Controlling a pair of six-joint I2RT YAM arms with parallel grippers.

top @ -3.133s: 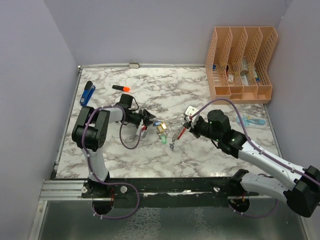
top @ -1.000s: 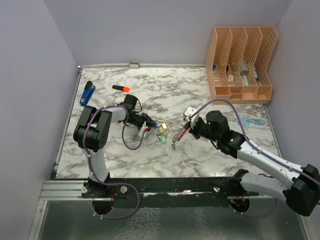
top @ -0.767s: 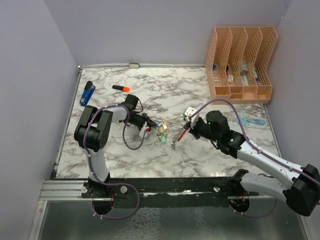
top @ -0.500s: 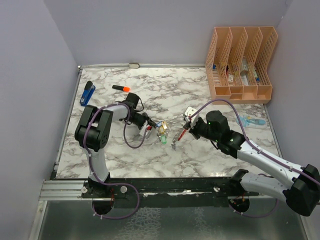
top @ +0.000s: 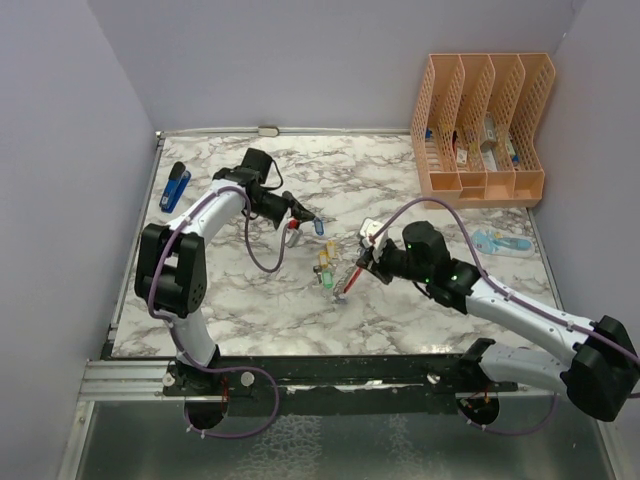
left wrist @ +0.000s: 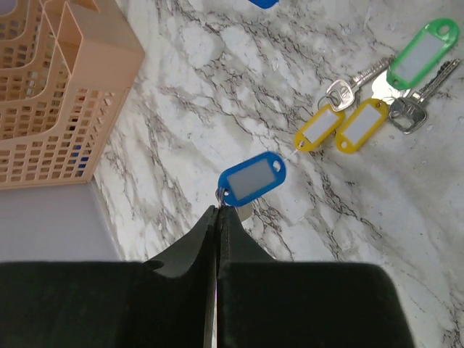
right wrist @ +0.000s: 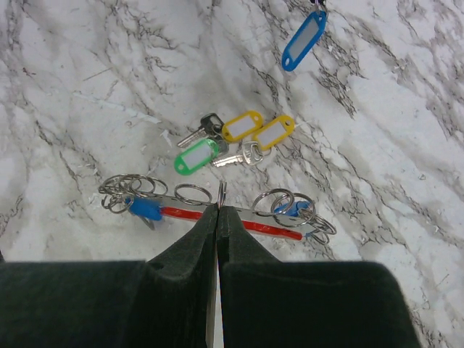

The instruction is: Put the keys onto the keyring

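Left gripper (left wrist: 218, 209): your jaws were pressed together on the small ring of the blue-tagged key (left wrist: 252, 177), which dangled from the tips over the marble table (left wrist: 217, 87).
Right gripper (right wrist: 219, 209): your jaws were clamped tight on the keyring (right wrist: 185, 213), pinching it at its red-and-silver bar, with loose rings (right wrist: 123, 187) bunched along it.
Other keys (right wrist: 243, 127): two yellow tags and one green lay clustered on the table between your grippers, just beside the keyring.
Risk: you held the blue key by a thin pinch. A quick swing could have twisted it free or turned its ring off-line with the keyring.
Risk: dragging the keyring could have swept the cluster.
Room: you had open marble around the centre. The file organiser (top: 480, 110) stood well apart at the far right, with the stapler (top: 176, 187) and marker (top: 242, 177) far left.
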